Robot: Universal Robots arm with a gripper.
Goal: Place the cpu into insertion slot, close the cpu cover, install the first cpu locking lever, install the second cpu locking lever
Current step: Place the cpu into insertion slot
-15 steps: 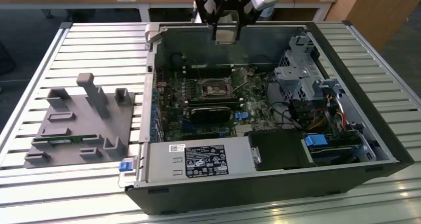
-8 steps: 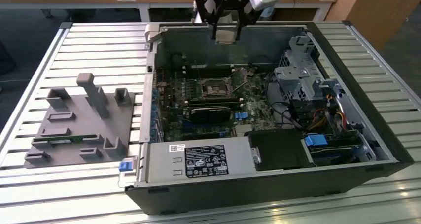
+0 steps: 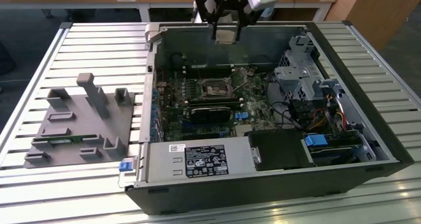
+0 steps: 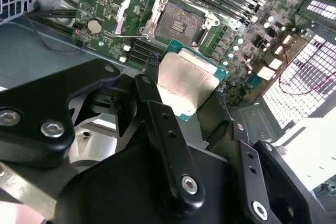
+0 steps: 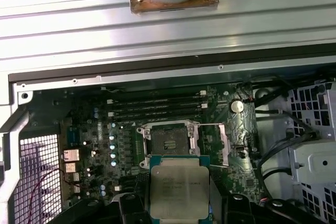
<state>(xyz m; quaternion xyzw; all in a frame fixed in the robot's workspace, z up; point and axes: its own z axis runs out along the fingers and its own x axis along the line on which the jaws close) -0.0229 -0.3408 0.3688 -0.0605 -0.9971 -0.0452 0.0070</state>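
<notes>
My gripper (image 3: 224,35) hangs over the back wall of the open computer case, shut on the cpu (image 3: 224,32) by two opposite edges. In both wrist views the cpu (image 4: 185,80) (image 5: 178,190) shows its dull silver top and green rim between the black fingers (image 4: 151,62). The insertion slot (image 3: 216,88) (image 4: 181,23) (image 5: 170,142) lies uncovered on the green motherboard below, a dark square in a silver rim. The cpu cover (image 4: 125,10) (image 5: 224,142) is swung open and stands beside the slot. The cpu is well above the slot, touching nothing else.
The case (image 3: 368,135) lies on its side on a slatted metal table (image 3: 98,51). A black heat-sink block (image 3: 212,113), a power supply (image 3: 197,161), drive cages (image 3: 302,81) and cables surround the board. On the exterior view's left, a grey fixture (image 3: 79,120) sits on the table.
</notes>
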